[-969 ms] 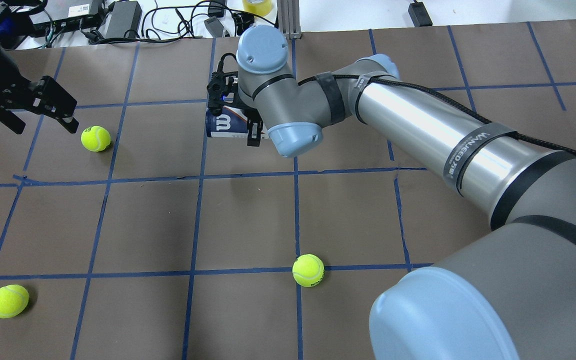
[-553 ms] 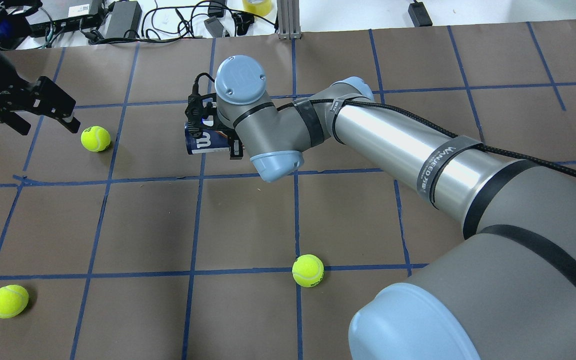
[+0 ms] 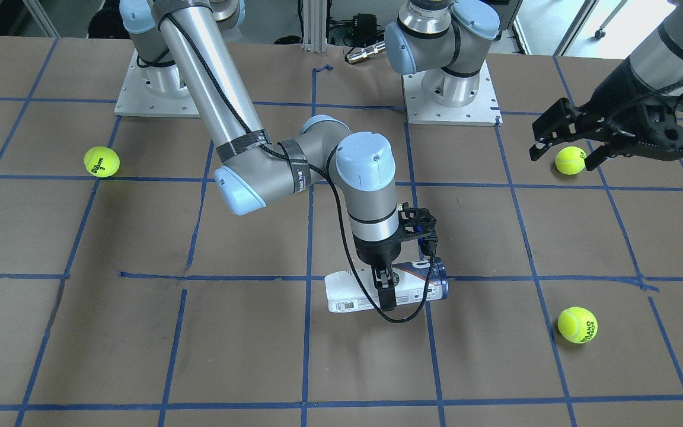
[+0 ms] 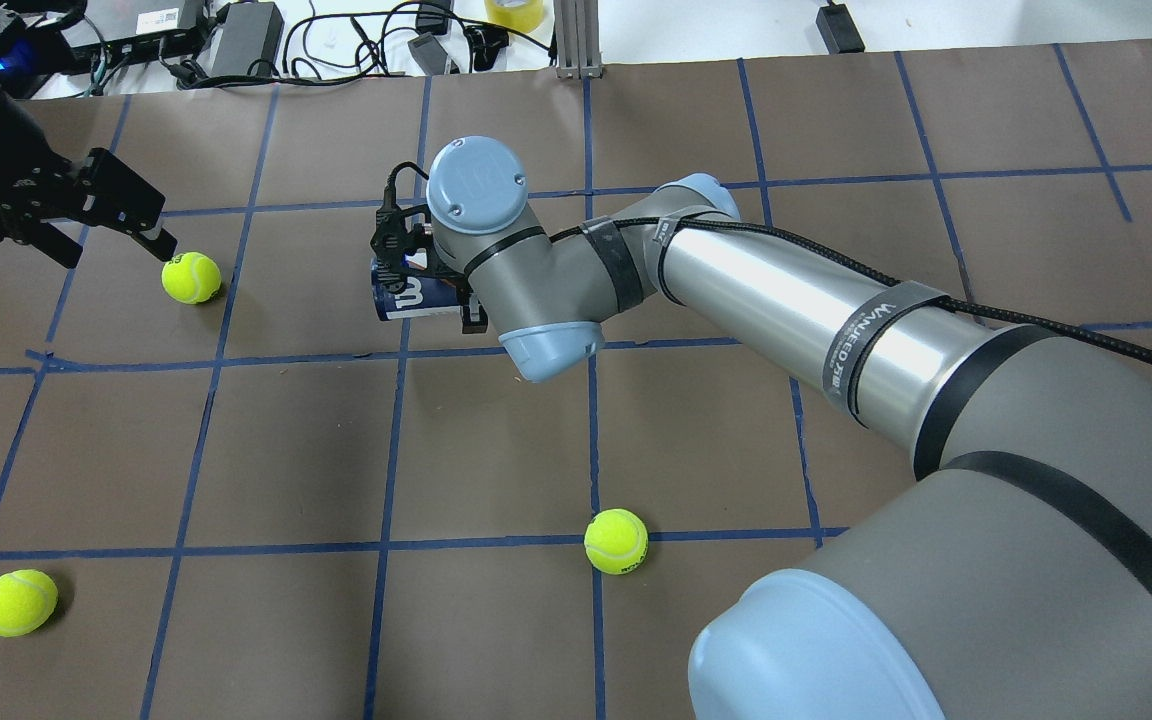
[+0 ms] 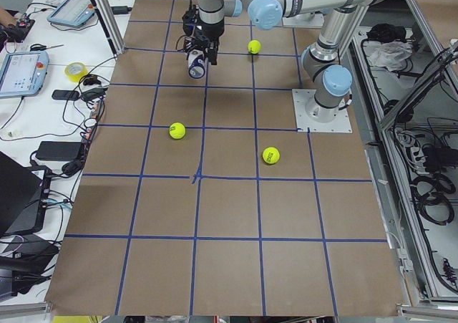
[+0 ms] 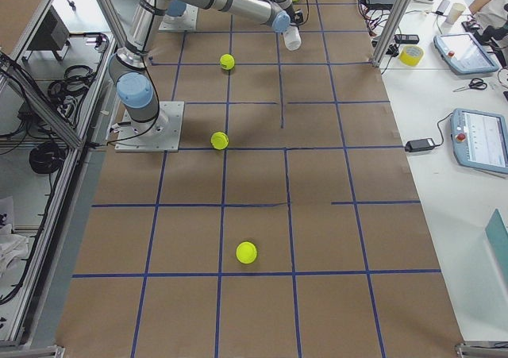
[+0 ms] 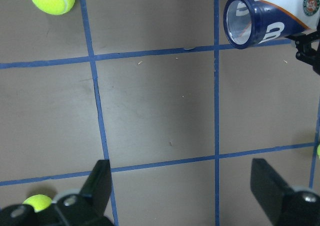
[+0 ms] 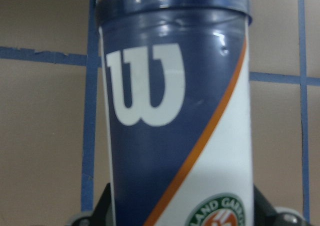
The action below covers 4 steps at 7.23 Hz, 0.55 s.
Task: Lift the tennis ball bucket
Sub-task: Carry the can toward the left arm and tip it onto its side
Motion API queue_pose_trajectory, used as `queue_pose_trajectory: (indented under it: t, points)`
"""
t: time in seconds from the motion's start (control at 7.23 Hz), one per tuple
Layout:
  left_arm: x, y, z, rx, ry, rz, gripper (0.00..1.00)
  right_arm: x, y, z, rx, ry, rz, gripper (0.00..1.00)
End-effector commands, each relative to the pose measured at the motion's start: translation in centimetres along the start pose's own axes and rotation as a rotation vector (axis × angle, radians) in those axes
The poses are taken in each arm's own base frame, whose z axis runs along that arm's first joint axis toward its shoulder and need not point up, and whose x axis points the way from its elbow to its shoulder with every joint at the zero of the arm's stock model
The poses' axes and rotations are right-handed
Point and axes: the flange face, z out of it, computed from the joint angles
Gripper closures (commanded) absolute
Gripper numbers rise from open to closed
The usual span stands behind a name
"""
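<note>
Tennis ball bucket (image 3: 350, 295) — slim white-and-navy tube, navy rim, round emblem — horizontal, by a blue tape crossing (image 3: 430, 277)

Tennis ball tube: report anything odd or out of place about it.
The white and navy tennis ball tube is horizontal, not upright, clamped in the right gripper. Its dark-rimmed end looks empty, while five yellow-green tennis balls lie scattered on the brown table. No damage shows.

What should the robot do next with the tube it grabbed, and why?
Probably raise the right gripper straight up, slowly. Its jaws are shut across the middle of the tennis ball bucket, which lies sideways, so a level lift should hold it balanced. The left gripper is open and off by a tennis ball, so it isn't helping.
</note>
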Motion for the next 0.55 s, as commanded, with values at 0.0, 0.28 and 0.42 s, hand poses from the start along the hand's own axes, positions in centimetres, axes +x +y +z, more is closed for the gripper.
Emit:
queue_pose_trajectory:
  t: [0.0,0.28,0.42]
  points:
    - [0.1,-0.1,0.2,0.0,0.013,0.001,0.0,-0.2,0.5,0.5,-0.033,0.006,0.047,0.14]
    - [0.1,-0.1,0.2,0.0,0.013,0.001,0.0,-1.0,0.5,1.8,-0.038,-0.011,0.065,0.14]
    - [0.1,-0.1,0.2,0.002,0.013,0.001,0.0,-1.0,0.5,1.9,-0.038,-0.011,0.065,0.14]
